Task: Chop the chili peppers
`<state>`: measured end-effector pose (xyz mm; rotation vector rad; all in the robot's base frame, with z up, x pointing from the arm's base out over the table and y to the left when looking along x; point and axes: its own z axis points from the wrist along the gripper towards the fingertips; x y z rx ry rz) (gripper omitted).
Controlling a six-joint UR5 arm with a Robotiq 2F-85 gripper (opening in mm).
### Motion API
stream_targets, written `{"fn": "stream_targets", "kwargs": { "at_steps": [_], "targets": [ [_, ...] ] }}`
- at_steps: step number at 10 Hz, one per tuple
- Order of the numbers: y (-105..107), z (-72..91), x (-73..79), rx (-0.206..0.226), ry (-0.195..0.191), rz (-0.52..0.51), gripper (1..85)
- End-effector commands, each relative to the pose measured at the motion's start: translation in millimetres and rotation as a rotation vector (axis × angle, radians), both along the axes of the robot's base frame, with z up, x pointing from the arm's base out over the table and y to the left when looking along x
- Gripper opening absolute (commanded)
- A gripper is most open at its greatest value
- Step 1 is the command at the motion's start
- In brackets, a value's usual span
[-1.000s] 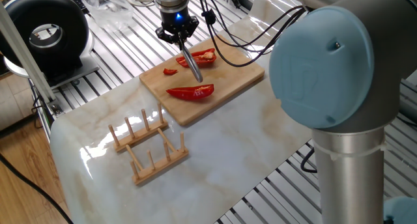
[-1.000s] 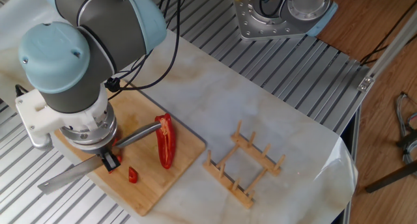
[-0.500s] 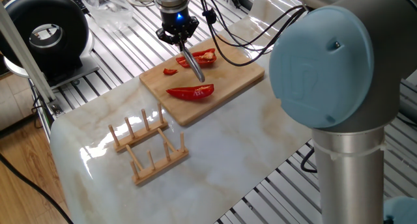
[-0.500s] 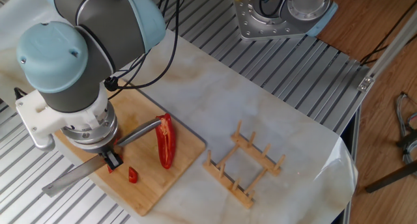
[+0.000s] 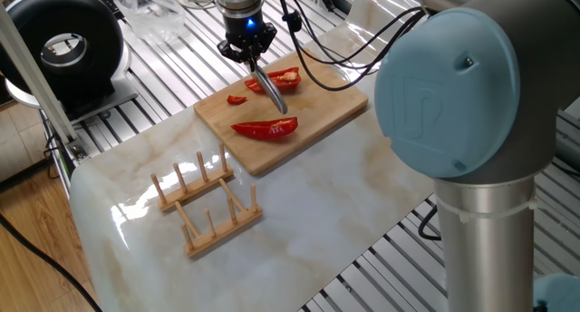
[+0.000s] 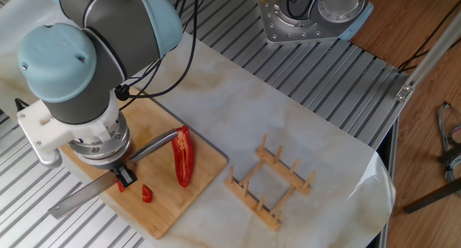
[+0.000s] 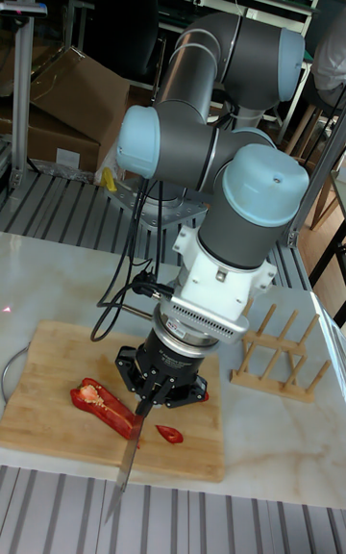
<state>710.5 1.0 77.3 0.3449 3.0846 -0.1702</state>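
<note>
Gripping a long steel-bladed knife, the black two-finger gripper is held above a bamboo chopping board. Two glossy red chili pepper halves and one small cut bit are seen on it.

halves: two glossy red chili peppers lay flat, well apart; cut sides up
small bit: lay apart, near one half

We count two long red chili halves: one at the centre of the frame, one just above it. One small red chili bit lies to their left. We see one wooden cutting board, one knife, one wooden rack at lower left, one tool and one marble desk.
</note>
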Motion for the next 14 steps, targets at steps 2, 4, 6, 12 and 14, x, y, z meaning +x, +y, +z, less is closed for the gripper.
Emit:
{"fn": "stream_targets", "kwargs": {
  "at_steps": [2,4,6,12,14],
  "targets": [
    [1.1,1.3,-0.1,0.011,-0.001,-0.005,1.3],
    [-1.0,1.5,-0.2,0.003,0.002,0.024,1.3],
    [-0.9,1.6,-0.2,0.002,0.002,0.025,1.3],
    [0.2,5.0,-2.8,0.002,0.012,0.052,1.3],
    [-4.8,5.5,-2.8,-0.018,0.015,0.076,1.3]
  ]
}}
